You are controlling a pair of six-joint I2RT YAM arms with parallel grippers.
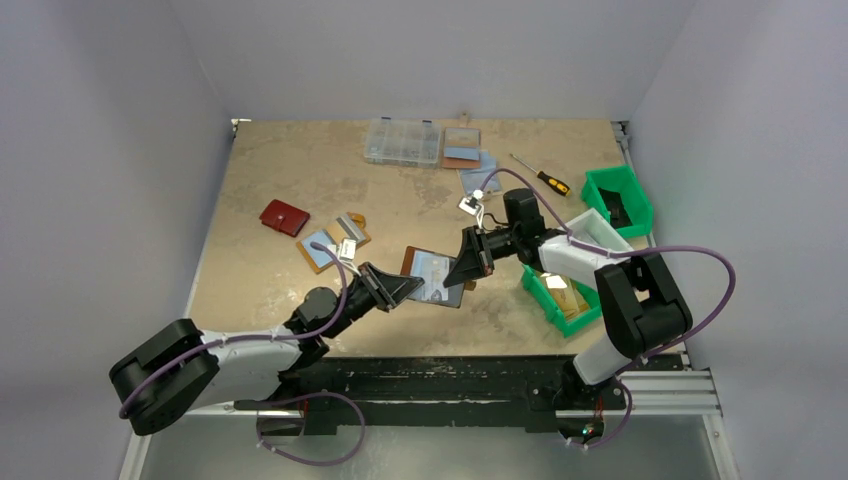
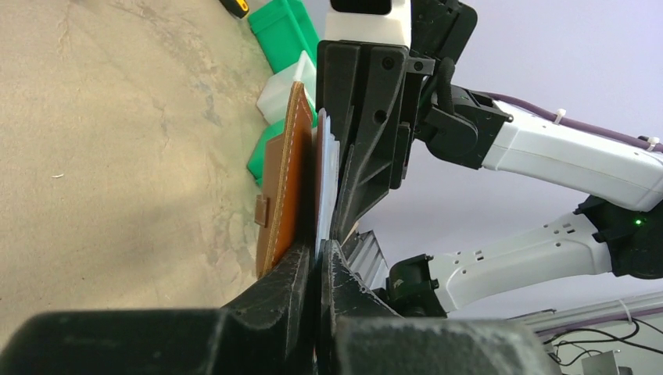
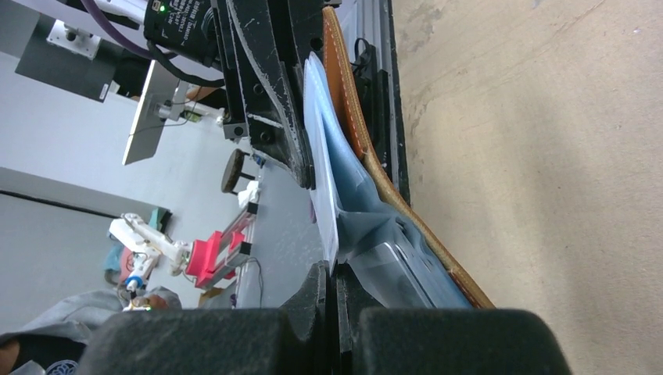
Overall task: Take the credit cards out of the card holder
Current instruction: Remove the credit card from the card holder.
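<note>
The brown leather card holder [image 1: 433, 276] is held open above the table between my two grippers. Edge-on in the left wrist view, its leather cover [image 2: 283, 176] stands left of the pale clear sleeves [image 2: 327, 168]. My left gripper [image 2: 319, 258] is shut on the sleeve side of the holder's near edge. From the other side my right gripper [image 3: 332, 273] is shut on a thin, stiff, pale sheet [image 3: 322, 180] beside the crumpled bluish sleeves [image 3: 375, 226]. That sheet looks like a credit card seen edge-on. In the top view the grippers [image 1: 408, 287] [image 1: 468, 262] face each other across the holder.
A dark red wallet [image 1: 284, 217] and other card holders [image 1: 335, 240] [image 1: 462, 148] lie to the left and at the back. A clear parts box [image 1: 402, 142] and a screwdriver [image 1: 540, 175] sit at the back. Green bins [image 1: 617, 200] [image 1: 560, 300] and a white bin [image 1: 600, 232] stand at the right.
</note>
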